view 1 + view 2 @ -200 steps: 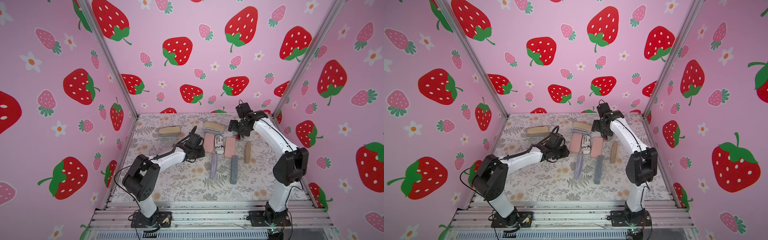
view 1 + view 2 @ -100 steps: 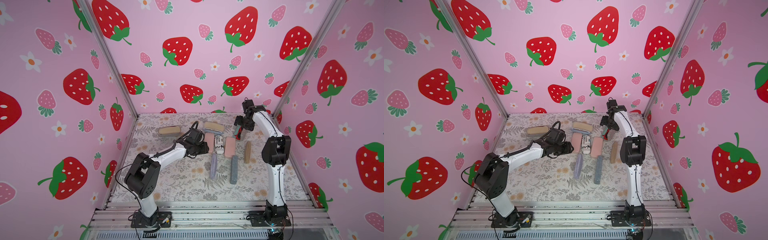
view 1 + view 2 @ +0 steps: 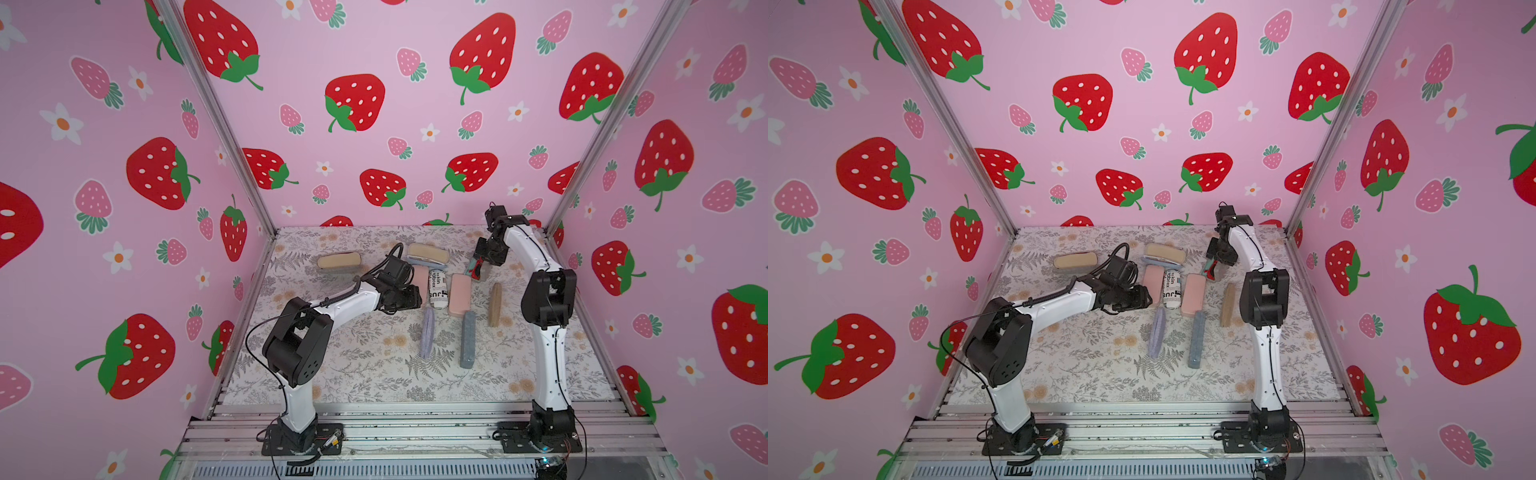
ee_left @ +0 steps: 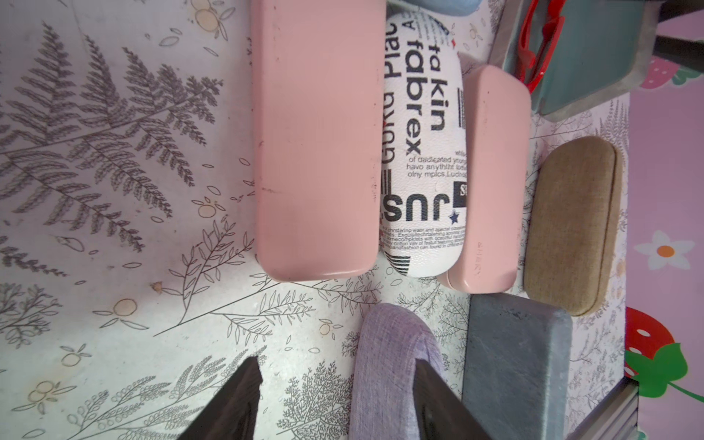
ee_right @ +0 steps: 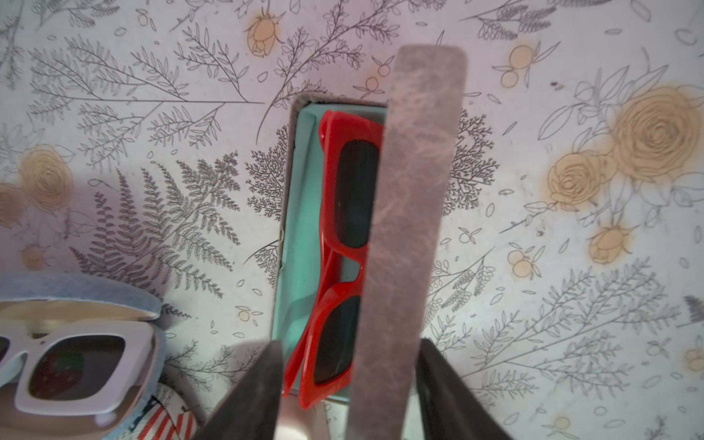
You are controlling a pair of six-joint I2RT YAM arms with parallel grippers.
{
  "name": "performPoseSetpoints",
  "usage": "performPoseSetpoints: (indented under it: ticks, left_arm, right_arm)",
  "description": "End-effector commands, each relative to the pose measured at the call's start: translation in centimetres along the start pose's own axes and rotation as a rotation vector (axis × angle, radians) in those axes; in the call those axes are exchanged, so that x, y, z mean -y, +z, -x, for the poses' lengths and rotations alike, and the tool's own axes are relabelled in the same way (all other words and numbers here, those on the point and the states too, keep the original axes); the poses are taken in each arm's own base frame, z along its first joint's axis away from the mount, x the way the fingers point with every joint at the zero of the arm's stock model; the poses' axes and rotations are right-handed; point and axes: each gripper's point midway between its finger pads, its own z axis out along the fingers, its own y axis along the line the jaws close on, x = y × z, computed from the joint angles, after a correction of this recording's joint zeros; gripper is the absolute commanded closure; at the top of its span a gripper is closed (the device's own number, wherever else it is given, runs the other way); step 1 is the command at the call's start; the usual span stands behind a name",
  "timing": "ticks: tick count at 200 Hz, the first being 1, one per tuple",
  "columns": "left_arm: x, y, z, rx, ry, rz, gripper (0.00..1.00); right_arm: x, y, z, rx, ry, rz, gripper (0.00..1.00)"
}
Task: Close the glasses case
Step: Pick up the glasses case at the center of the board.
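The glasses case (image 5: pixel 301 213) is grey outside and teal inside, with red sunglasses (image 5: pixel 335 213) lying in it. It lies at the back right of the table in both top views (image 3: pixel 475 266) (image 3: pixel 1209 269). Its grey lid (image 5: pixel 411 213) stands half raised. My right gripper (image 5: pixel 348 381) is directly over the case, one finger against the base's outer wall and the other against the back of the lid. My left gripper (image 4: pixel 337 367) hangs open over the table, with one finger (image 4: pixel 430 384) above a lilac case (image 4: pixel 384 362). It holds nothing (image 3: pixel 415 297).
Around the middle lie two shut pink cases (image 3: pixel 459 293) (image 3: pixel 420 276), a white printed case (image 3: pixel 438 286), a lilac one (image 3: pixel 427 336) and a grey-blue one (image 3: pixel 467 338). Two tan cases (image 3: pixel 339 262) (image 3: pixel 494 303) sit further out. An open case with white sunglasses (image 5: pixel 72 365) lies beside the right gripper.
My right arm has swung to the back right and come down over the open case, and its jaws have narrowed onto it. My left gripper has opened and shifted slightly right.
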Motion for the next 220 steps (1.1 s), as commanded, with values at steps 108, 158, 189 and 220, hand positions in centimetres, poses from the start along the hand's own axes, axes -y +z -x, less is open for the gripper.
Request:
performPoseSetpoints:
  ticks: [108,158,189,220]
  left_arm:
    - [1.4,0.2,0.1,-0.019,0.030,-0.016,0.37]
    - [1.6,0.5,-0.2,-0.028,0.032,-0.016,0.37]
    - [1.7,0.5,-0.1,-0.024,0.033,-0.013,0.37]
    - [1.7,0.7,-0.3,-0.029,0.030,-0.011,0.37]
  right_arm:
    - [1.6,0.6,-1.6,-0.045,0.012,0.010,0.86]
    - [1.6,0.1,-1.6,-0.029,0.009,0.029,0.92]
    - [1.5,-0.8,-1.2,-0.011,-0.002,0.043,0.96]
    - [1.4,-1.7,-1.0,0.011,-0.003,0.057,0.98]
